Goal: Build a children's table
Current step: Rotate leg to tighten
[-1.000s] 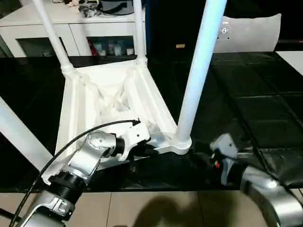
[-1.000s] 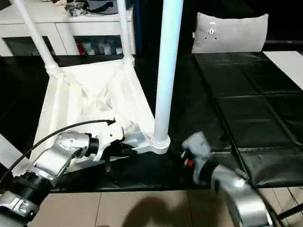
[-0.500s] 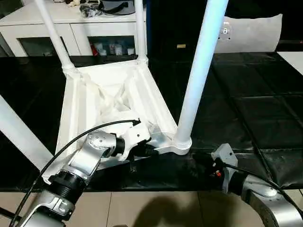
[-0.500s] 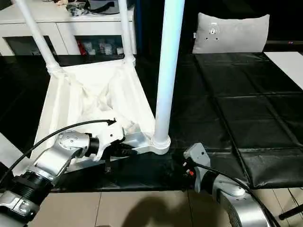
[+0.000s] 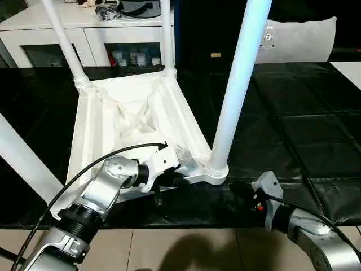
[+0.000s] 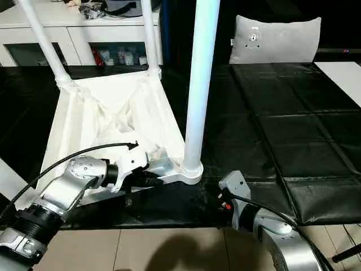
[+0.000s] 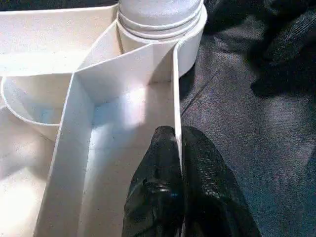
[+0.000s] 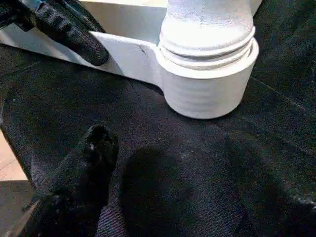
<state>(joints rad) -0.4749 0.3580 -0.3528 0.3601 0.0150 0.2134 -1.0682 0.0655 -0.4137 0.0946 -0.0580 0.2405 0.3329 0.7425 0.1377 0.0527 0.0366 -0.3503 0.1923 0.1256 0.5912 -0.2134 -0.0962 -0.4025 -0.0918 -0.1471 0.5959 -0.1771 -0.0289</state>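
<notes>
1. Upside down on black matting: children's table, legs up.
2. Left gripper: pinched on rim wall of children's table beside near corner socket.
3. Right gripper: spread wide, empty, close before that socket.

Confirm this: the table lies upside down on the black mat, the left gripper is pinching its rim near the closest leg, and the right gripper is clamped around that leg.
Not quite. The right gripper is open and holds nothing; in the right wrist view its fingers rest apart over the black mat, short of the leg. The rest holds: the table lies upside down, the left gripper pinching its rim.
</notes>
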